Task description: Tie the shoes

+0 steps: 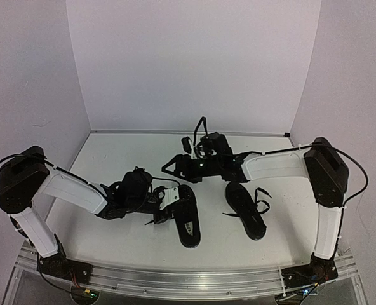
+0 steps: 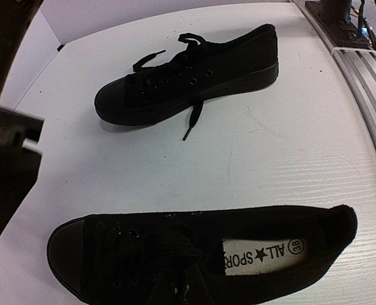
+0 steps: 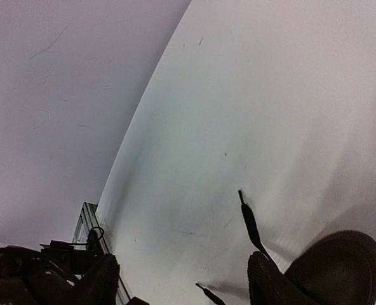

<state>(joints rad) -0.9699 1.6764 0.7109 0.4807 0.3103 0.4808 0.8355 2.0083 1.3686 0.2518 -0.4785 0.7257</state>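
Note:
Two black shoes lie side by side on the white table. The left shoe (image 1: 189, 232) (image 2: 283, 267) shows a white insole label (image 2: 264, 253). My left gripper (image 1: 157, 215) (image 2: 175, 293) hangs low over its bunched laces, shut, and a lace seems to run into its tips. The right shoe (image 1: 245, 213) (image 2: 194, 73) lies apart with loose lace ends (image 2: 193, 119). My right gripper (image 1: 170, 166) (image 3: 185, 283) hovers beyond the left shoe's toe (image 3: 340, 267). It is open, its fingers (image 3: 270, 283) wide apart with nothing between them. Two lace ends (image 3: 248, 219) rest on the table below it.
White walls close in the table at the back and both sides. An aluminium rail (image 1: 175, 279) with cables runs along the near edge. The right arm (image 1: 270, 166) reaches across above the right shoe. Its gripper shows as a dark shape (image 2: 10, 152) at the left of the left wrist view.

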